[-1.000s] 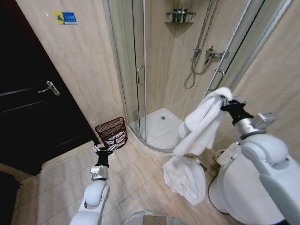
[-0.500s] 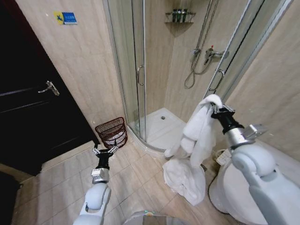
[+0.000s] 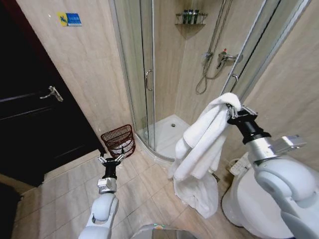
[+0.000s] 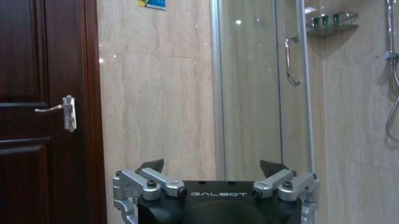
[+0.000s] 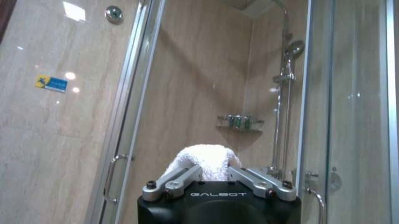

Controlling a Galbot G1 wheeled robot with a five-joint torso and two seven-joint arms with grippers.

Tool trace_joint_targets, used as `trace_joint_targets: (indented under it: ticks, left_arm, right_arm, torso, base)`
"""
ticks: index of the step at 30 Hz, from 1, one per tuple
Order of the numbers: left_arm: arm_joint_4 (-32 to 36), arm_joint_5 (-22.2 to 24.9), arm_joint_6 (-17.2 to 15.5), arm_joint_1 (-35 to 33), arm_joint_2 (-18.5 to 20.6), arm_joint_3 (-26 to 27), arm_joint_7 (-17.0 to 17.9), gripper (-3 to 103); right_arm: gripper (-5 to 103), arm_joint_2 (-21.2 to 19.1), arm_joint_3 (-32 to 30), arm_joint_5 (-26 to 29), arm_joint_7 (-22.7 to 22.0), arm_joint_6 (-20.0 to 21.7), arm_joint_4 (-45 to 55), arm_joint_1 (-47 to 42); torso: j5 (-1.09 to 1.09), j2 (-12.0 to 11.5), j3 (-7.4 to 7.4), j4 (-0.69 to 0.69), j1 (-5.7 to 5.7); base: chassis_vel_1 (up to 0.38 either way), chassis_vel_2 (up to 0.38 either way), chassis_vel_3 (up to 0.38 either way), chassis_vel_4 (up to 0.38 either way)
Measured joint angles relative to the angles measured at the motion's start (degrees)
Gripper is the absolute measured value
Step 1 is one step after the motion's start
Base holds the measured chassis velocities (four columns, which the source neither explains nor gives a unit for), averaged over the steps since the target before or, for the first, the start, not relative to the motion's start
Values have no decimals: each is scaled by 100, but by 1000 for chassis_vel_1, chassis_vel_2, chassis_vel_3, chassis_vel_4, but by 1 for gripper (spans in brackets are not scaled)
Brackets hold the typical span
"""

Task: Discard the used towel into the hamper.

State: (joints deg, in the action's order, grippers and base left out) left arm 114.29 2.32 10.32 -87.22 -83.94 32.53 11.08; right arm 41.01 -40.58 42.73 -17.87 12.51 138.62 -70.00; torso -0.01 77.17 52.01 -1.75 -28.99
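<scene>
Towel (image 3: 202, 139) hangs gripped in the right end effector (image 3: 233, 110), raised beside the shower. Left end effector (image 3: 111, 160) sits open, low near the hamper (image 3: 118, 141).

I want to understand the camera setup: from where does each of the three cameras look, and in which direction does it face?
Head view: high on the robot, looking down at the bathroom floor, the hamper and shower; both arms show, the right pincer holding the towel, the left pincer low.
Left wrist view: behind the open left pincer, facing the door handle and wall.
Right wrist view: behind the right pincer shut on the towel, facing the shower.
Shared: all three show the blue sign.
</scene>
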Motion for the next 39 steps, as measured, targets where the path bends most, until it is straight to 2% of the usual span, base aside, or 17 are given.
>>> trace_joint_targets:
  ticks: [3,6,8,9,11,12,13,14,15,17,19,22,26,36,39]
  left_arm:
    - [-2,5,0,12,17,-5,12,100]
    - [-45,3,0,56,55,-14,35,100]
    - [-38,12,-35,76,96,-18,42,100]
    - [-38,12,-35,76,96,-18,42,100]
    - [97,96,-178,70,220,-8,47,100]
    - [119,109,-204,66,251,-2,48,100]
    - [119,109,-204,66,251,-2,48,100]
    - [143,123,-237,58,295,6,52,100]
    - [143,123,-237,58,295,6,52,100]
    - [150,126,-254,36,321,7,56,100]
    - [150,113,-258,-3,324,-17,55,100]
    - [133,79,-259,-21,302,-44,55,100]
    - [89,24,-259,-10,244,-62,55,100]
    - [51,24,-272,83,165,-97,91,100]
    - [67,119,-377,126,166,-95,87,100]
  right_arm:
    - [3,73,14,8,-37,2,-67,-9]
    - [3,322,68,-82,-36,-11,-177,-103]
    - [3,656,120,-196,-15,-57,-297,-194]
    - [3,656,120,-196,-15,-57,-297,-194]
    - [3,1450,172,-559,141,-153,-549,-265]
    - [3,1613,175,-625,152,-153,-573,-262]
    - [3,1613,175,-625,152,-153,-573,-262]
    - [3,1923,195,-726,144,-118,-587,-239]
    - [3,1923,195,-726,144,-118,-587,-239]
    - [3,2241,262,-872,141,-53,-594,-213]
    - [3,2548,384,-1234,244,59,-679,-152]
    - [3,2741,513,-1497,223,218,-688,-66]
    - [3,2806,697,-1716,190,399,-652,-18]
    - [3,2534,682,-1769,317,189,-1018,123]
    - [3,2510,641,-1766,351,152,-1032,26]
  torso:
    - [-1,0,0,0,0]
    - [-1,0,0,0,0]
    - [3,0,0,1,0]
    - [3,0,0,1,0]
    - [2,0,0,2,0]
    - [2,0,0,1,0]
    - [2,0,0,1,0]
    - [2,0,0,2,0]
    - [2,0,0,2,0]
    - [-2,0,0,2,0]
    - [0,0,0,1,0]
    - [0,0,0,0,0]
    - [0,0,0,1,0]
    - [1,0,0,0,0]
    - [2,0,0,2,0]
  base:
    - [0,0,0,0]
    - [0,0,0,0]
    - [0,0,0,0]
    - [0,0,0,0]
    - [0,0,0,0]
    - [0,0,0,0]
    - [0,0,0,0]
    - [0,0,0,0]
    - [0,0,0,0]
    - [0,0,0,0]
    - [0,0,0,0]
    - [0,0,0,0]
    - [0,0,0,0]
    - [0,0,0,0]
    - [0,0,0,0]
